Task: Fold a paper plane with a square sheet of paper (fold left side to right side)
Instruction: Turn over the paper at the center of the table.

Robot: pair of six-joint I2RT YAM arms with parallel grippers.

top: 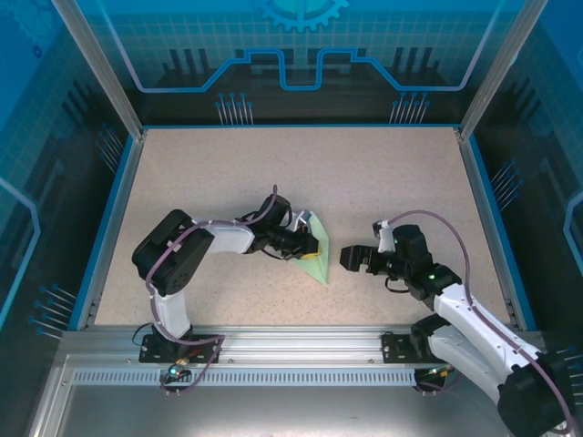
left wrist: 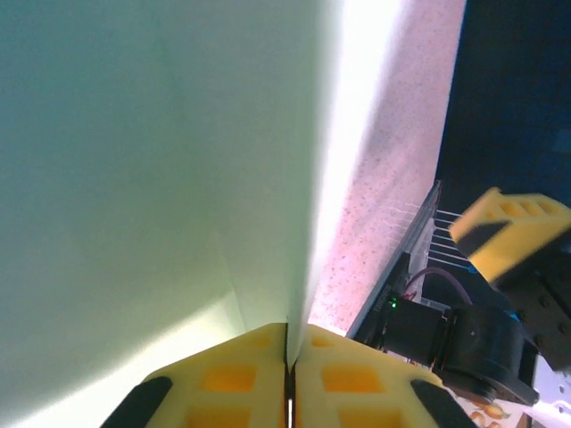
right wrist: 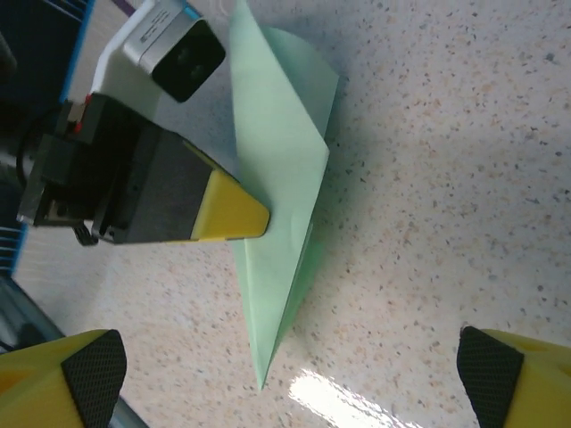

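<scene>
Creased paper [left wrist: 134, 178] in left end effector [left wrist: 290, 355], right end effector [top: 347, 258] spread

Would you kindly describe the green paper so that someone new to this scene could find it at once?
On the speckled beige table, look near the middle. The left gripper is shut on the sheet of paper, folded to a point aimed at the near edge. It is the only pale green thing there, thin against the bulky black-and-yellow gripper.

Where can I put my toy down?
Bare speckled beige table along the far blue wall and left of the left arm. Crowded in the middle: left fingers pinch the pale green folded paper, open right fingers beside it.
</scene>
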